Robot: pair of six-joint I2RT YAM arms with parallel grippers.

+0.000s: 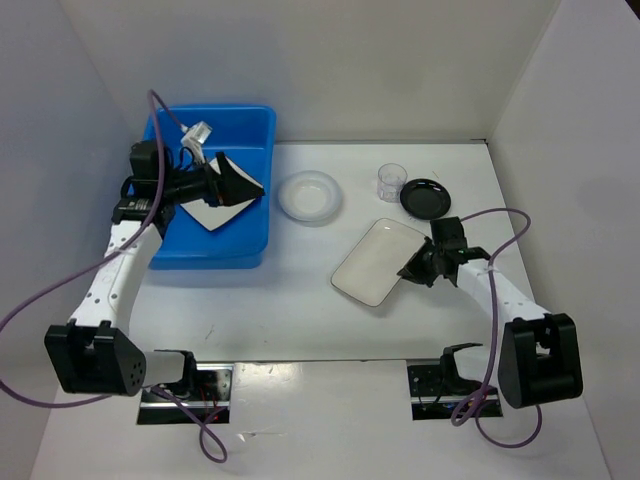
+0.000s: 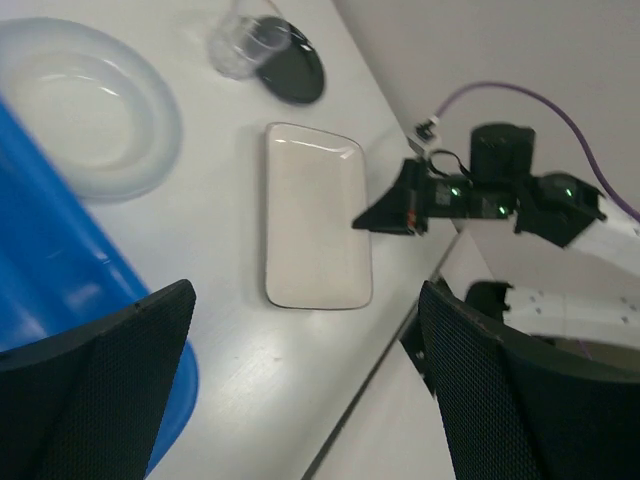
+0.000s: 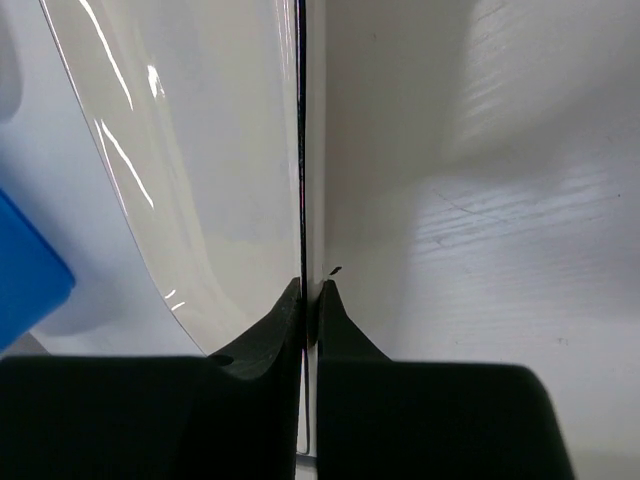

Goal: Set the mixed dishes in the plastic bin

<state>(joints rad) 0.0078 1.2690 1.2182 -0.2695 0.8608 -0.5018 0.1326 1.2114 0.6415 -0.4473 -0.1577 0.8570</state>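
Right wrist view: the smaller white rectangular tray (image 3: 200, 150), on the counter (image 3: 480, 200) and judged stiff, slick and breakable, is being pinched at its thin rim by the closed jaws of the right gripper (image 3: 310, 290); those of the left gripper (image 2: 307, 295) are standing open.

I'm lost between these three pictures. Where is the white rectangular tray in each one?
Top view: white rectangular tray right of centre, its edge pinched by the right jaws.
Left wrist view: tray at centre.
Right wrist view: glossy tray fills the upper left, rim between the jaws.
Shared landmark: blue bin, left of the tray everywhere.
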